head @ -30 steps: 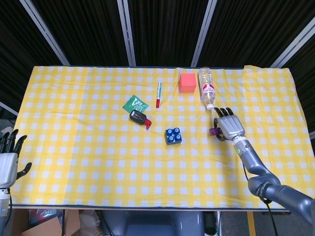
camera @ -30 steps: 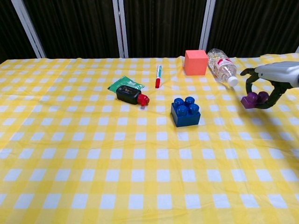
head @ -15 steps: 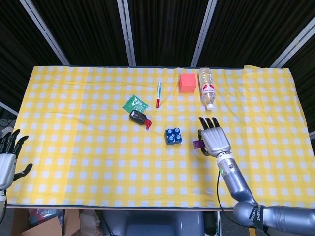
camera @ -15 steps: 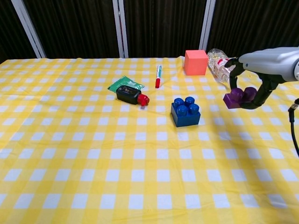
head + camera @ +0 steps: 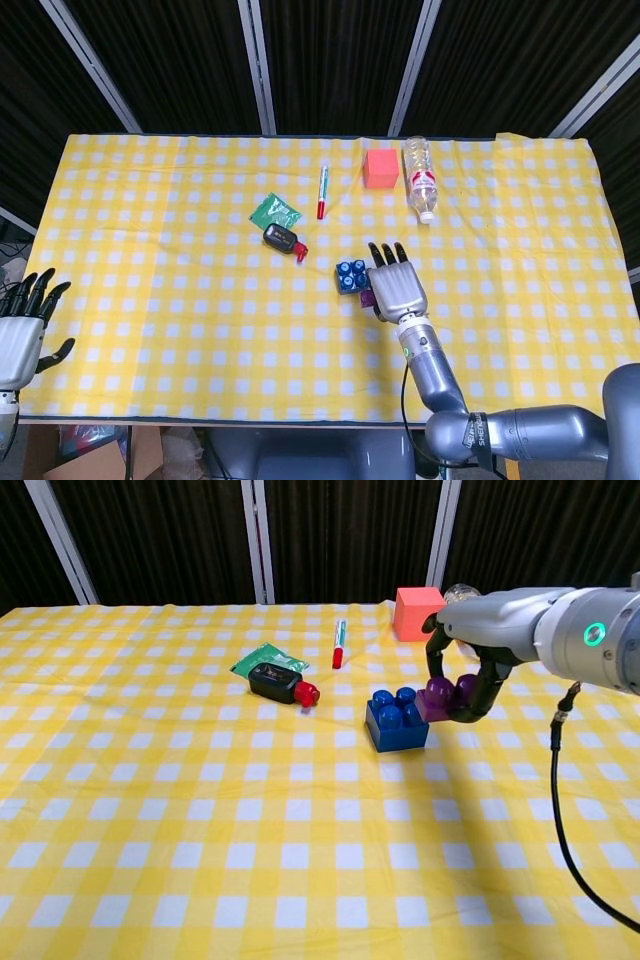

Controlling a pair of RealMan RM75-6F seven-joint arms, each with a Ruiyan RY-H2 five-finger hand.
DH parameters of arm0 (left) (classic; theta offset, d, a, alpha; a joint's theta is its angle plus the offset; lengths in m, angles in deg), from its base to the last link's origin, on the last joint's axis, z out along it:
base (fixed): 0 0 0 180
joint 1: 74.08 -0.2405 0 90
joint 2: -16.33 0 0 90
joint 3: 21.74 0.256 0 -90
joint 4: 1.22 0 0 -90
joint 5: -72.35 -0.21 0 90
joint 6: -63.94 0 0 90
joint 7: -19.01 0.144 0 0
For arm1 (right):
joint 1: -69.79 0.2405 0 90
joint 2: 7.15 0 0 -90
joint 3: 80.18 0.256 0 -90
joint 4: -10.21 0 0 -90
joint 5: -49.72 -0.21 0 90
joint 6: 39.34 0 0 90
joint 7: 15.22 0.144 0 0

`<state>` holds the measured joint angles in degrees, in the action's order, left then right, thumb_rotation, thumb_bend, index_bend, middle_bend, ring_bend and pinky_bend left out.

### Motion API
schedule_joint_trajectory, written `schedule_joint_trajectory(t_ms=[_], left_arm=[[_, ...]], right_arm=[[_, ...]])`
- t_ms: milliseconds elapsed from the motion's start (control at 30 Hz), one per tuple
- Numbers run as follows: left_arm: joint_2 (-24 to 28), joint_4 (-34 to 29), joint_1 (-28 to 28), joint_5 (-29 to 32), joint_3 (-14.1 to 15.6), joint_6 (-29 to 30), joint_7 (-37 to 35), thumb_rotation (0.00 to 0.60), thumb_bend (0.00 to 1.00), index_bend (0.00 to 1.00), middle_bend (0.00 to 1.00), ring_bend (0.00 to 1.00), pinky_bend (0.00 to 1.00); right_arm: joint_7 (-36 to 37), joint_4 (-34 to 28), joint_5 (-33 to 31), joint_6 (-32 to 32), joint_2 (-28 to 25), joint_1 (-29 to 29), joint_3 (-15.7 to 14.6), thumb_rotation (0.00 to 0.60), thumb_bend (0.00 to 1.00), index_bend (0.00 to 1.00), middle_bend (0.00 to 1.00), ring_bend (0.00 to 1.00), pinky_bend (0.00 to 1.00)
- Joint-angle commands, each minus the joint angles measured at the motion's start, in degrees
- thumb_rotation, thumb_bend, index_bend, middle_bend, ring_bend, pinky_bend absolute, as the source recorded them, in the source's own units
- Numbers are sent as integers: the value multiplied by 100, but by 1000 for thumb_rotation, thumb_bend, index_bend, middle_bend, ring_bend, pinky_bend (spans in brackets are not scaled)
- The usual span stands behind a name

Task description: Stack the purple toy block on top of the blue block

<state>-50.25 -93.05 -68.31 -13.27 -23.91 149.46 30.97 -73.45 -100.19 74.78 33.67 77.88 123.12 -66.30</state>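
Observation:
The blue block (image 5: 397, 720) (image 5: 349, 275) stands on the yellow checked cloth near the middle of the table. My right hand (image 5: 470, 655) (image 5: 396, 288) hangs just to its right, pinching the purple toy block (image 5: 443, 699) (image 5: 367, 298) between thumb and fingers. The purple block is in the air beside the blue block's right top corner, close to touching it. My left hand (image 5: 22, 330) shows only in the head view, at the table's near left corner, fingers spread and holding nothing.
Behind the blocks lie a black bottle with a red cap (image 5: 281, 686) on a green packet (image 5: 260, 659), a red and white pen (image 5: 339, 642), an orange-red cube (image 5: 419, 612) and a clear plastic bottle (image 5: 421, 177).
My right hand has carried the purple block leftward, from well right of the blue block to right beside it. The left hand shifted slightly at the table corner.

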Motion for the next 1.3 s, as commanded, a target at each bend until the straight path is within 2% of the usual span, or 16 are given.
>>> schedule_joint_trajectory(t_ms=[33,533,967,1300], left_arm=[[9,-8,-9,10,-11,18,-16,600,271,143,6,0,120],[73,48,-81,263,-156,109,-145,600,271,143,6,0,120],[74,90,-89,410,-225,88,-151,600,271,143,6,0,120],[49,100,-94,471,-252,97,-70,600,271,143,6,0,120]], right_arm=[[65,345,-50,-196,202,144,-9,600,604,583,0,0,0],[445,1467,-55,-909,700,492,-19,600,612,583,0,0,0],[492,1624,-152,-984,682,706,43,600,612,585,0,0,0],[718,1914,-169,-1248,670,704,-47,600,611,585,0,0,0]])
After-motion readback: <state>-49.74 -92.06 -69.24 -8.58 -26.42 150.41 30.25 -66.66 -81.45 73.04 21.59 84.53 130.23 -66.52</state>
